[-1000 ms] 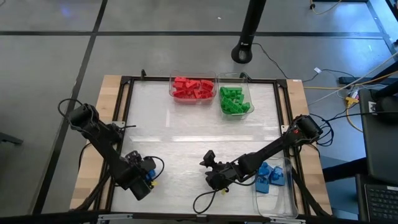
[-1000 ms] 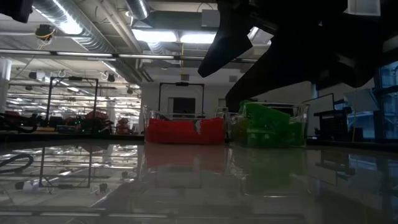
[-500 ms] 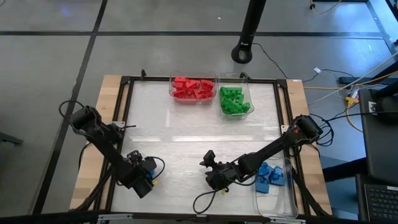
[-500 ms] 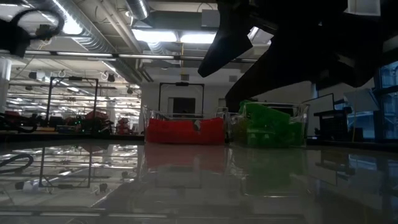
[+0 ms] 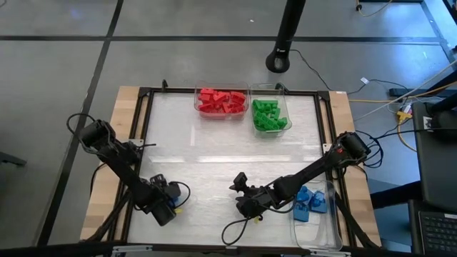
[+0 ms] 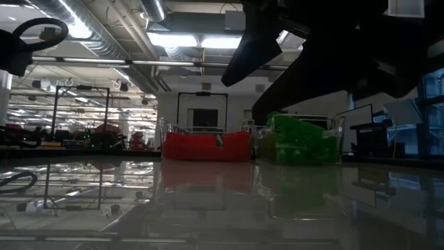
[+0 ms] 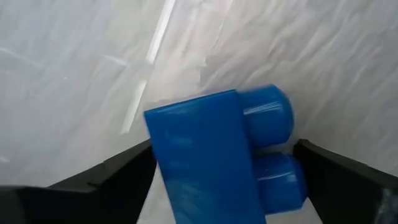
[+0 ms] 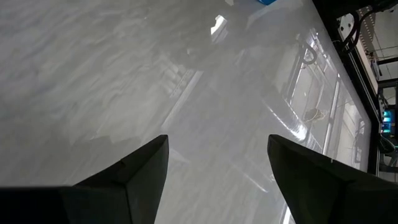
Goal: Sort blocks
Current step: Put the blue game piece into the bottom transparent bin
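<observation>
Stood on a pale table [image 5: 228, 143] framed in black, with three clear bins. At the far edge, side by side: a bin [image 5: 221, 101] heaped with red blocks [image 5: 220, 101], and just to its right a bin [image 5: 270, 116] heaped with green blocks [image 5: 268, 116]. At the near right corner, a longer bin [image 5: 315, 214] with a few blue blocks [image 5: 310, 204] at its far end.

Hung low over the near left of the table, the left gripper [image 5: 170, 201], fingers [image 7: 118, 177] spread wide with a blue block [image 7: 217, 155] between them, studs facing out; could not tell whether the pads pressed it.

Hung still above the table's middle front, the right gripper [image 5: 240, 187], fingers [image 8: 134, 171] parted fairly wide over bare table, holding nothing.
</observation>
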Motion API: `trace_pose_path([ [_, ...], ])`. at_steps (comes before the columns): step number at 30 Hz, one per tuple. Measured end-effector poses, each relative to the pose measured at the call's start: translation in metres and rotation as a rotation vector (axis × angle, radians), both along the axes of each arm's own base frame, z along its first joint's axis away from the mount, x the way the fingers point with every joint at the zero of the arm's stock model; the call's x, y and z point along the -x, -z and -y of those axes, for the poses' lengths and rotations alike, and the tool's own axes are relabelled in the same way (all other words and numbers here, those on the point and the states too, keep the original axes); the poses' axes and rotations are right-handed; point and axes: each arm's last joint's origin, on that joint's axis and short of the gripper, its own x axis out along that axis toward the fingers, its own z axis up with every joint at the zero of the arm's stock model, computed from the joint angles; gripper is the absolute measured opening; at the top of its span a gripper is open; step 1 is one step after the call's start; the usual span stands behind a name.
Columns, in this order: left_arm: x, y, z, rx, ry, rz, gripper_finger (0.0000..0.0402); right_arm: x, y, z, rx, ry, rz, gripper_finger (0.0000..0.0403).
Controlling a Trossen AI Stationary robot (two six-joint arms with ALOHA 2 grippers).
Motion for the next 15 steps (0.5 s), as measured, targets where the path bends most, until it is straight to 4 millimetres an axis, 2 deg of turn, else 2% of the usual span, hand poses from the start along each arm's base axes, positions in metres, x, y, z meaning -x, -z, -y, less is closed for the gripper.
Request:
trace_pose_path([
  [7,-0.0025,0.0006,0.0013,0.011,0.047,0.011,0.0265,0.0002,0.0002,0.0,0.001,0.0,-0.002,0.0273],
  [15,-0.0085,-0.0092,0.0076,0.017,0.123,0.023,0.0261,-0.0011,-0.0011,-0.0009,-0.008,-0.013,0.012,0.0273],
])
